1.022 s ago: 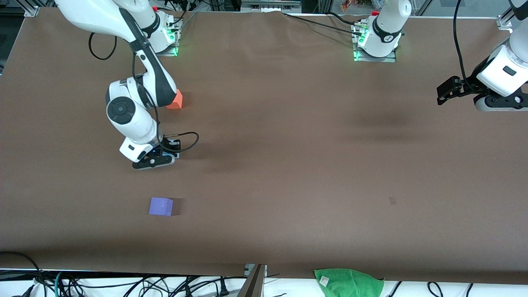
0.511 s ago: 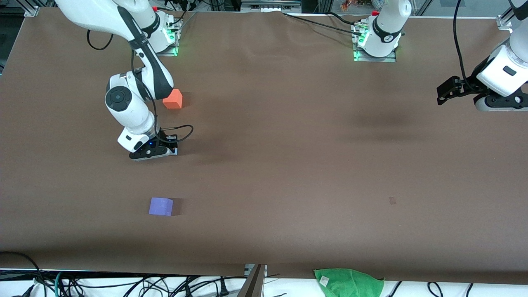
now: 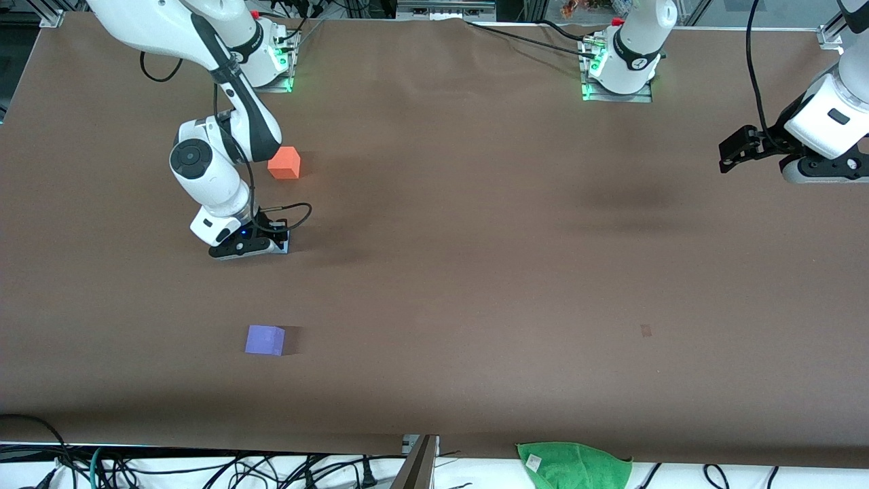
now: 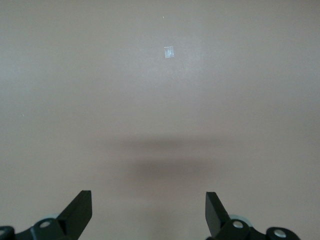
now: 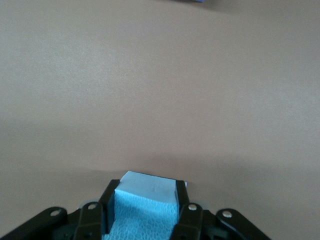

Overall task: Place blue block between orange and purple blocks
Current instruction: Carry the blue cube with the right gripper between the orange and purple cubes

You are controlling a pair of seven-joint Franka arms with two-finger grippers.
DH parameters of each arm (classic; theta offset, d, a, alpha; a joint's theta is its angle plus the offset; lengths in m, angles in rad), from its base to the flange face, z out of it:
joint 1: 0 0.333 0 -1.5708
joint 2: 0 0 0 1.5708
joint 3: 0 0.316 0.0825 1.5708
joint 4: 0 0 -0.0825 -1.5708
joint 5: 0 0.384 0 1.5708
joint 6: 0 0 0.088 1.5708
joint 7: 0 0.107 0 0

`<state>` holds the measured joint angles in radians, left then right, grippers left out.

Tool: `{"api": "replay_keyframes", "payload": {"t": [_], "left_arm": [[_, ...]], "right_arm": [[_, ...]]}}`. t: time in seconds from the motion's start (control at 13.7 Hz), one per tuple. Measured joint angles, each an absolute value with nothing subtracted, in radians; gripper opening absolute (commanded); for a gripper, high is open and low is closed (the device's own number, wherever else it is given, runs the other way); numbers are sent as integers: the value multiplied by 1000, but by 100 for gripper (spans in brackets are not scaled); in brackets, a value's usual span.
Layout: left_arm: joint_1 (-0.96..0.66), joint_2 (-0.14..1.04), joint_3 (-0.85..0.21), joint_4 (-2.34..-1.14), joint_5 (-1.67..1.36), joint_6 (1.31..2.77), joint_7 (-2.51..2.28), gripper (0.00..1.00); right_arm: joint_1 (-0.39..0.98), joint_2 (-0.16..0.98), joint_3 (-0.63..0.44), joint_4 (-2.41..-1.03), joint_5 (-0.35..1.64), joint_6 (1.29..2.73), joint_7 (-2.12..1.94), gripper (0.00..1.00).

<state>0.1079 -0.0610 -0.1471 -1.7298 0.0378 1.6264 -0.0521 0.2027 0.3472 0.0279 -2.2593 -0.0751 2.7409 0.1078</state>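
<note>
The right gripper (image 3: 248,247) is down low over the brown tabletop (image 3: 475,272), and its jaws are pinching the blue block (image 5: 145,205). You can only really see that in the right wrist view, where the light blue cube sits squeezed between the two black fingers (image 5: 186,210). From the front camera the block is hidden under the gripper.

The orange block (image 3: 284,163) sits on the tabletop at about 1 o'clock from the gripper, fairly near. The purple block (image 3: 265,339) is at about 6 o'clock from the gripper, nearer the front camera, so the gripper hangs roughly between the two.

The left gripper (image 4: 148,216) waits up in the air over the left arm's end of the tabletop, jaws spread wide with nothing in them.
</note>
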Motion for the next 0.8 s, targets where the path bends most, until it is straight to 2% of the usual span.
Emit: {"api": "replay_keyframes", "payload": {"t": [0.07,0.15,0.8], "left_arm": [[108,-61,-147,-1730,38,1626,-52,100],[108,-61,-147,-1730,38,1626,-52,100],[108,-61,-147,-1730,38,1625,-52,100]], "right_arm": [[201,347,28,-2261,-75,2744,106,67],[200,347,28,-2262,-75,2745,106,97],[200,321,29,-2246,-75,2755,102,99]]}}
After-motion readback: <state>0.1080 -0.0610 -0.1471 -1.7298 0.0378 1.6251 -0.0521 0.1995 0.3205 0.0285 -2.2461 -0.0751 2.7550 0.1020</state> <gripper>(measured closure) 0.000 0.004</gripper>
